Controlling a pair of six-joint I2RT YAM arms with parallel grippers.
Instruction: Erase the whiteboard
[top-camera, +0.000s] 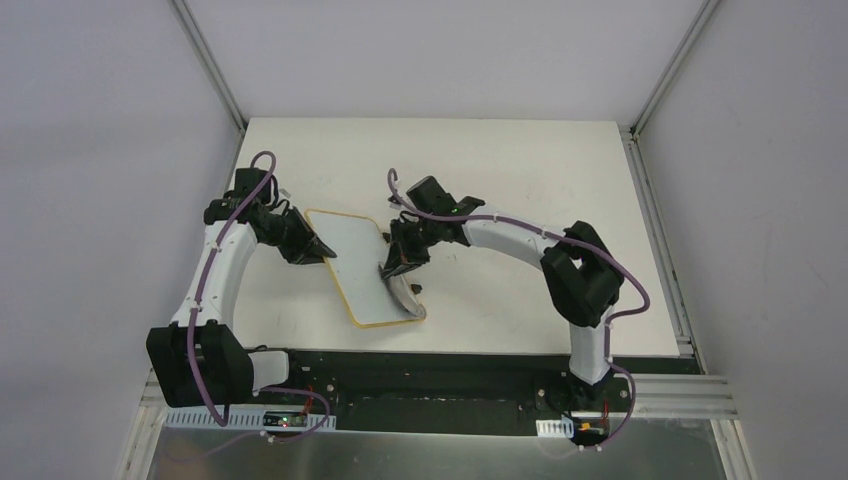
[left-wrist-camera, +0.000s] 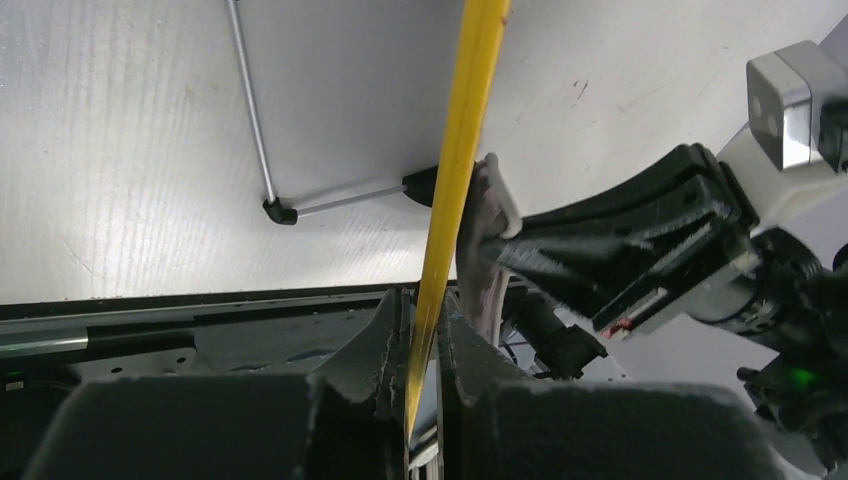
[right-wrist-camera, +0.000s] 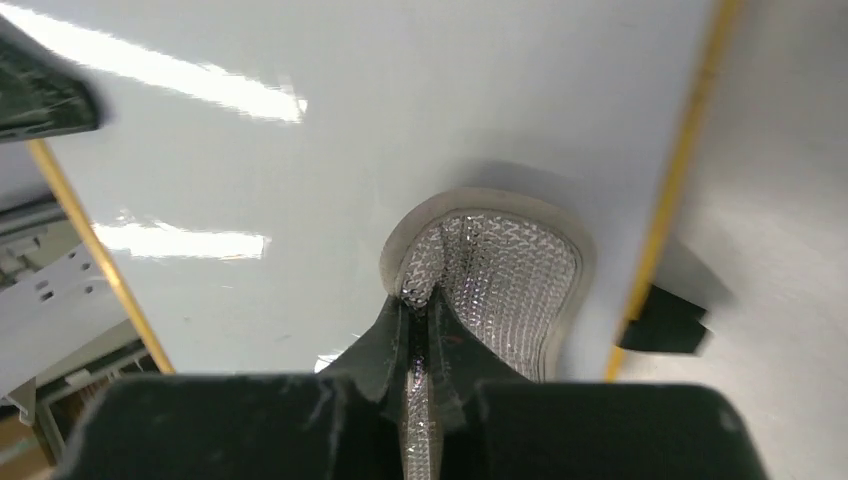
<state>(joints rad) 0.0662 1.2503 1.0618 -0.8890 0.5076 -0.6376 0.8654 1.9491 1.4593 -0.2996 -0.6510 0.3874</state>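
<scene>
The whiteboard (top-camera: 362, 270) lies on the table, white with a tan rim, its face blank. My left gripper (top-camera: 322, 247) is shut on the board's left rim; in the left wrist view the yellow rim (left-wrist-camera: 455, 190) runs edge-on between the jaws of that gripper (left-wrist-camera: 425, 335). My right gripper (top-camera: 393, 268) is shut on a grey lumpy pad (top-camera: 402, 296) and presses it on the board. In the right wrist view the pad (right-wrist-camera: 500, 275) lies flat on the board's face (right-wrist-camera: 300, 190), pinched by this gripper (right-wrist-camera: 420, 315).
The white table (top-camera: 520, 180) stretches behind and to the right of the board. A black foot (right-wrist-camera: 662, 320) of the board shows by its right rim. The black rail with both arm bases (top-camera: 430, 375) runs along the near edge.
</scene>
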